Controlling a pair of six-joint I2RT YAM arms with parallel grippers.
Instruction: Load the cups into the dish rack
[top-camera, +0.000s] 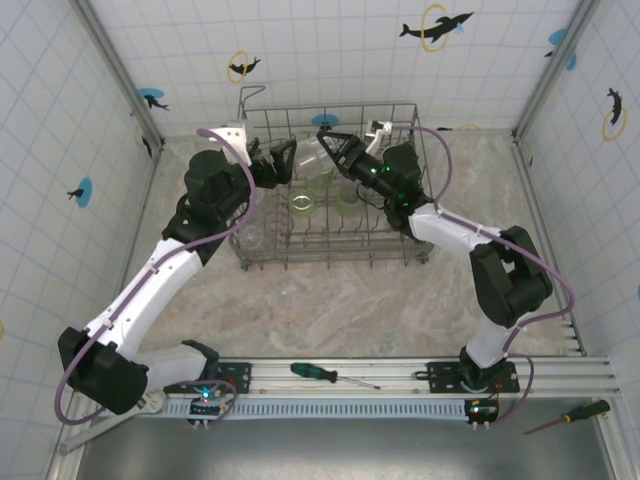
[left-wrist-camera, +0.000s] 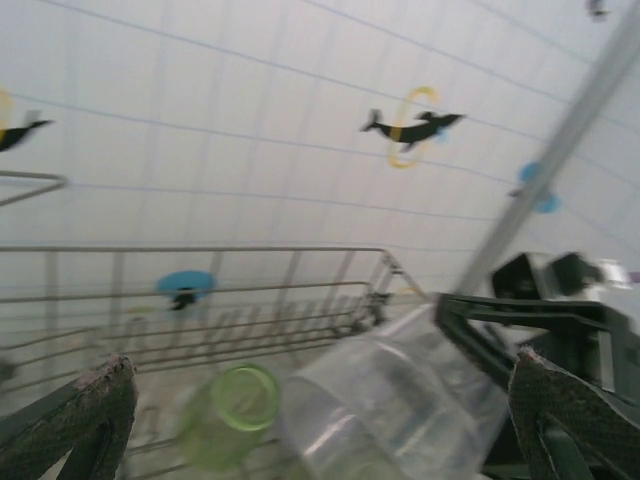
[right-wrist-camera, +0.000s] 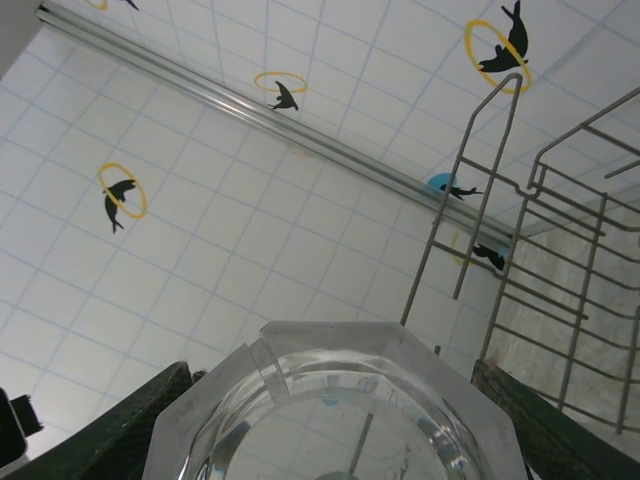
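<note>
clear cup (right-wrist-camera: 335, 400) clamped across its sides by the right gripper (right-wrist-camera: 340, 435), jaws part-way apart and filled by it. hangs in the air over the far half of the dish rack (top-camera: 330, 262), above the green cups (top-camera: 302, 203) sitting among the tines. lies tilted, long axis slanting from the right gripper's fingers down toward the left gripper (top-camera: 283, 160). shows the left jaws spread as wide as they go, holding nothing, pads (left-wrist-camera: 95, 405) well off the cup, which sits beyond the left fingertips. puts the right arm nearer, and in sole charge of the cup. looks like a placing step: probably needs the cup turned mouth-down and lowered into a free spot beside a green cup (left-wrist-camera: 235, 410). cannot tell which end of the clear cup is the mouth.
</note>
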